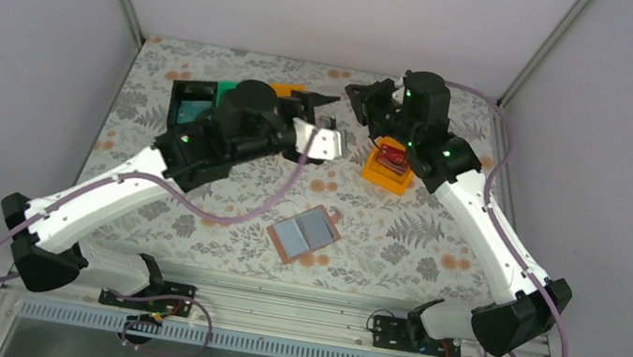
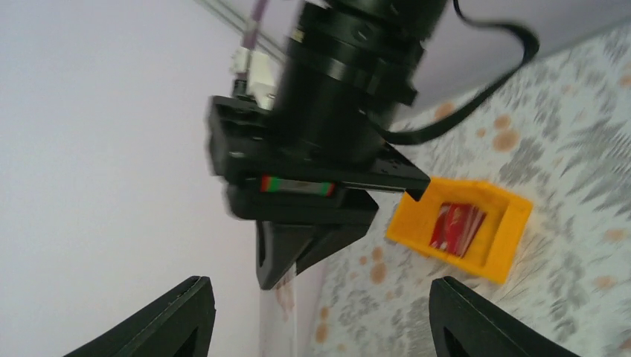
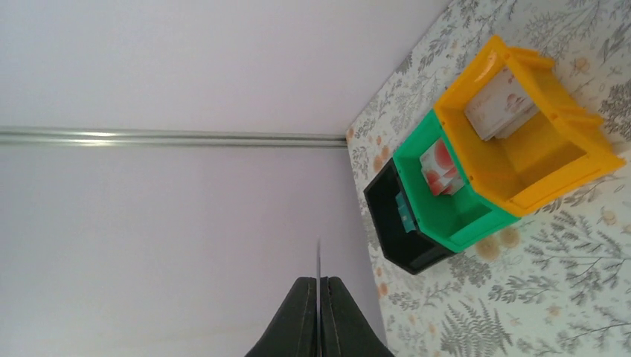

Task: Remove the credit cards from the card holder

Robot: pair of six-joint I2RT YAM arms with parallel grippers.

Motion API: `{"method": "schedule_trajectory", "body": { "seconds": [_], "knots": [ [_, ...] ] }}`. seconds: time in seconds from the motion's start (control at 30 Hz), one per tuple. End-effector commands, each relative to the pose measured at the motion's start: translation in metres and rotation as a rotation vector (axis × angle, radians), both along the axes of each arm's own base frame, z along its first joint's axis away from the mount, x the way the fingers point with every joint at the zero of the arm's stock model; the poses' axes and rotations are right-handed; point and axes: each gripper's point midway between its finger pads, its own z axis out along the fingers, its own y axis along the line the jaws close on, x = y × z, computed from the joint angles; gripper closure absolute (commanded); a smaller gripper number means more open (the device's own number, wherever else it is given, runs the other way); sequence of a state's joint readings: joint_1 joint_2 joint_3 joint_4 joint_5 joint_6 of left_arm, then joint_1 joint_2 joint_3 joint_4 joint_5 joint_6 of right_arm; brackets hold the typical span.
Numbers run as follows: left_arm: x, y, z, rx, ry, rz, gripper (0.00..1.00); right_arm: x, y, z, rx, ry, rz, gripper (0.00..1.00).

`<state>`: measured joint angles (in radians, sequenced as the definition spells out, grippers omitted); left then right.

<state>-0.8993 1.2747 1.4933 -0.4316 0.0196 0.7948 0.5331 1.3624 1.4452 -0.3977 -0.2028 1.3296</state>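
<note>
- Nearest the arm bases, the card holder [image 1: 304, 235] lies open flat on the floral table [image 1: 398, 238], with its blue-grey pockets up and its small tab at the far right corner.
- Far beyond the card holder and to its left, three bins stand in a touching row. A black bin [image 3: 405, 249] has a teal-blue card [image 3: 404, 212] in it, a green bin [image 3: 476, 223] has a red-spotted card [image 3: 439, 167], and an orange bin [image 3: 565, 163] has a whitish card [image 3: 500, 104] leaning inside.
- Straight beyond the card holder, up in the air, the left gripper [image 2: 318, 286] has its fingers spread wide and clamps nothing.
- Just beyond those fingers hangs a pale card [image 2: 277, 323]. It is pinched by the right gripper [image 3: 318, 281], whose jaws are closed flat on it.
- Beyond the card holder to its right, a second orange bin [image 2: 417, 223] holds dark red cards [image 2: 455, 227].
</note>
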Motion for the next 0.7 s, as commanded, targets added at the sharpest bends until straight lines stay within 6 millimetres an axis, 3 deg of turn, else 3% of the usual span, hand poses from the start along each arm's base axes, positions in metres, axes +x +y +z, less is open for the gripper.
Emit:
{"method": "schedule_trajectory", "body": {
  "seconds": [0.0, 0.07, 0.23, 0.53, 0.67],
  "knots": [
    [0.031, 0.0, 0.019, 0.109, -0.36, 0.153, 0.29, -0.002, -0.005, 0.03, 0.136, 0.013, -0.116, 0.96],
    [0.039, 0.004, 0.028, 0.086, -0.398, 0.207, 0.33, -0.005, -0.002, 0.034, 0.144, 0.005, -0.104, 0.96],
    [0.045, 0.0, -0.002, 0.148, -0.389, 0.207, 0.44, -0.013, -0.002, 0.042, 0.142, -0.013, -0.096, 0.96],
    [0.073, -0.004, -0.016, 0.218, -0.317, 0.282, 0.69, -0.025, -0.003, 0.054, 0.152, -0.051, -0.068, 0.96],
    [0.074, -0.005, -0.014, 0.199, -0.294, 0.285, 0.89, -0.026, 0.001, 0.051, 0.143, -0.042, -0.043, 0.96]
  ]
}}
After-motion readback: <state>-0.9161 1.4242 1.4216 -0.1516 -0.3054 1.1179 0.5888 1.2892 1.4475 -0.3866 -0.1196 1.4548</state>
